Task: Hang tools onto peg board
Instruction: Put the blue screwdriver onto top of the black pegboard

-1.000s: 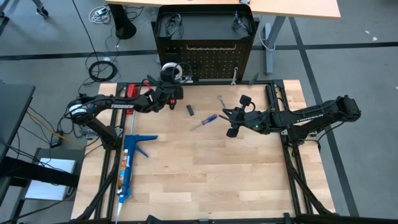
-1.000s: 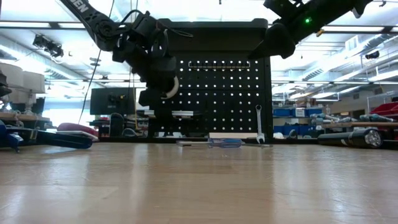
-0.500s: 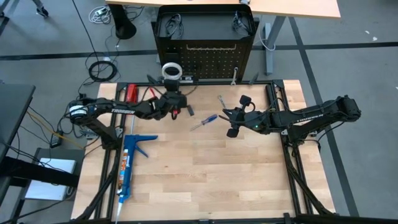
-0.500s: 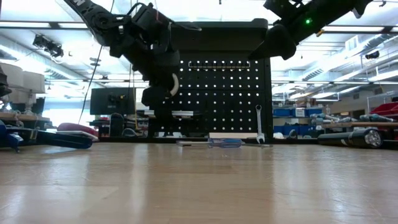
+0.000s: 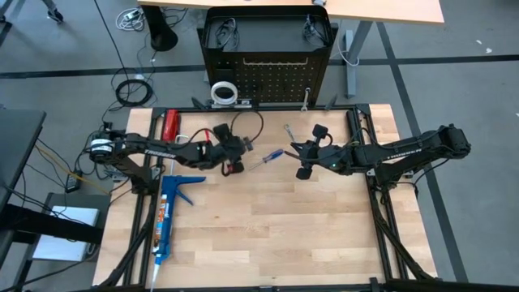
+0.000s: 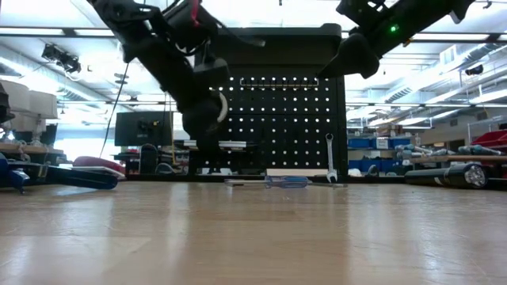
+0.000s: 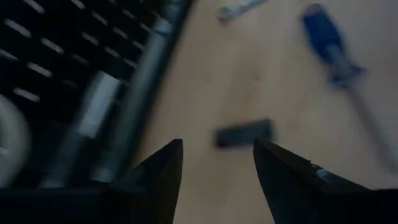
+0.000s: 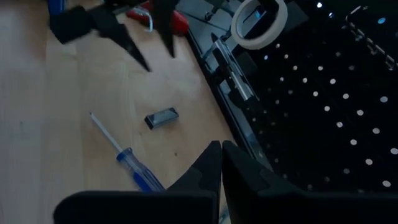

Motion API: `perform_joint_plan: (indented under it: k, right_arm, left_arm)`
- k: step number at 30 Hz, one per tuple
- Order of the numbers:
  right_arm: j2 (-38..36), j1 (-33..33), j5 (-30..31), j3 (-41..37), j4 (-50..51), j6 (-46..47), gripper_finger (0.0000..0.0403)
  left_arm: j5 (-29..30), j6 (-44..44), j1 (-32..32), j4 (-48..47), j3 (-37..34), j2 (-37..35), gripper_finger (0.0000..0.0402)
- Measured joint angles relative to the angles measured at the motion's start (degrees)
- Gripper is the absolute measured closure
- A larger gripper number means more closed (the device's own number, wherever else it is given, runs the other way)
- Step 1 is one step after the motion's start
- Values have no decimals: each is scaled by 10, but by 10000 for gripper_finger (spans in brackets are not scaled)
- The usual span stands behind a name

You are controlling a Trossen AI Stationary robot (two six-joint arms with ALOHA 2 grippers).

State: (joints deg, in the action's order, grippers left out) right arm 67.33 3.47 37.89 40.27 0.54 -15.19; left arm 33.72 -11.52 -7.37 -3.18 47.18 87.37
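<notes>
Left hand (image 5: 235, 154) hovers low over the surface (image 5: 268, 227), jaws spread and empty. In its wrist view a small black block (image 7: 244, 133) lies flat just ahead of the fingertips (image 7: 171, 155), centred on the gap, long axis along the jaw line. The blue-handled screwdriver (image 5: 268, 157) lies just beyond, between the two hands, shaft running diagonally. Left hand is nearer to both items. Right hand (image 5: 302, 159) waits raised, jaws closed on nothing. The white tape roll (image 5: 223, 92) sits partway up the peg board (image 5: 280, 77); one wrench (image 6: 329, 157) hangs there.
</notes>
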Motion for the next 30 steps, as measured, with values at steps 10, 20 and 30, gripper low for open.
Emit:
perform_joint_plan:
  k: [10, 20, 30]
  right_arm:
    - [0, -14, 19, 0, 3, 52, 382]
    - [-12, -46, 19, 46, 82, 172, 382]
    - [-16, -51, -19, 88, 98, 182, 382]
  left_arm:
    - [-76, 41, 49, -86, -6, 0, 199]
    - [-13, 12, 104, 138, -113, 0, 199]
    - [-10, 45, 113, 258, -177, 0, 200]
